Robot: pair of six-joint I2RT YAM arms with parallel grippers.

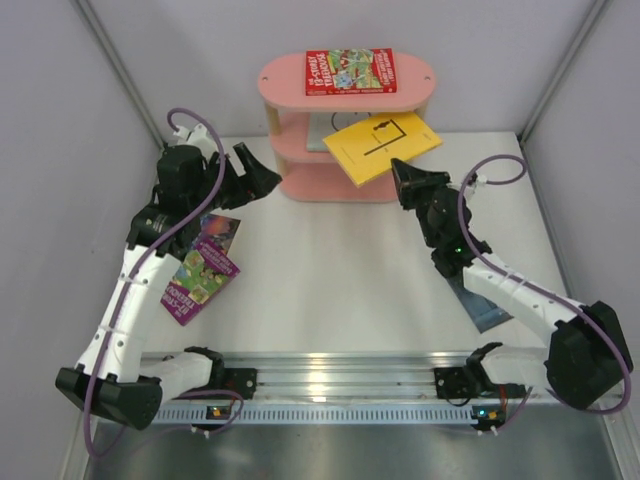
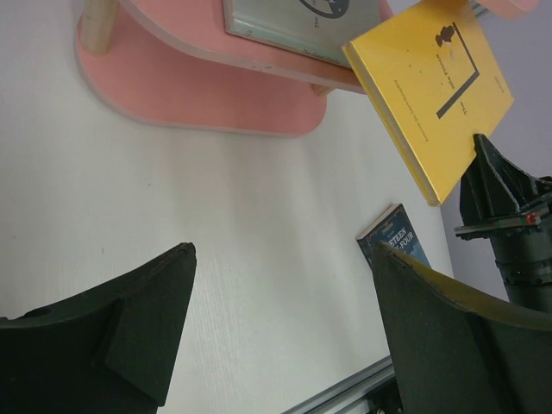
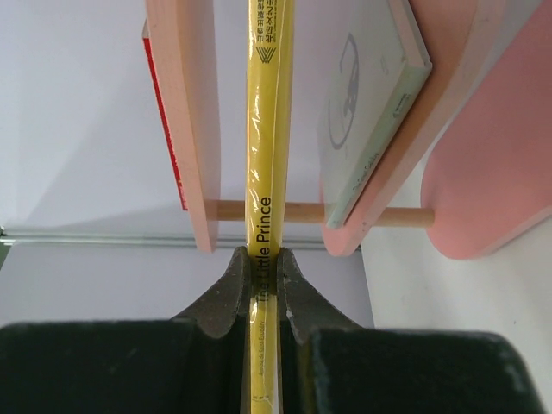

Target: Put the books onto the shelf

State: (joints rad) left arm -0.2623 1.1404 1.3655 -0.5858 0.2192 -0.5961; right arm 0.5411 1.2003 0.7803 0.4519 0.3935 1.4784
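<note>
While right gripper (image 3: 263, 260) clamps yellow book (image 1: 382, 148) at pink shelf (image 1: 280, 82), left gripper (image 2: 283, 259) stands wide. On top lies red book (image 1: 350, 72).

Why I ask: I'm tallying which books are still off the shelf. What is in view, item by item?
shelf: one, pink boards on light wooden posts, far middle of the table
red book: one, red illustrated, flat on the shelf's top board
grey-green book: one, pale, flat on the shelf's middle board
yellow book: one, plain yellow, held in the air at the gap between top and middle boards
purple book: one, purple with a green picture, on the table, partly under the left arm
dark blue book: one, on the table, partly under the right arm
table: one, white
left gripper: one, black, open, empty, left of the shelf
right gripper: one, black, shut on the yellow book
</note>
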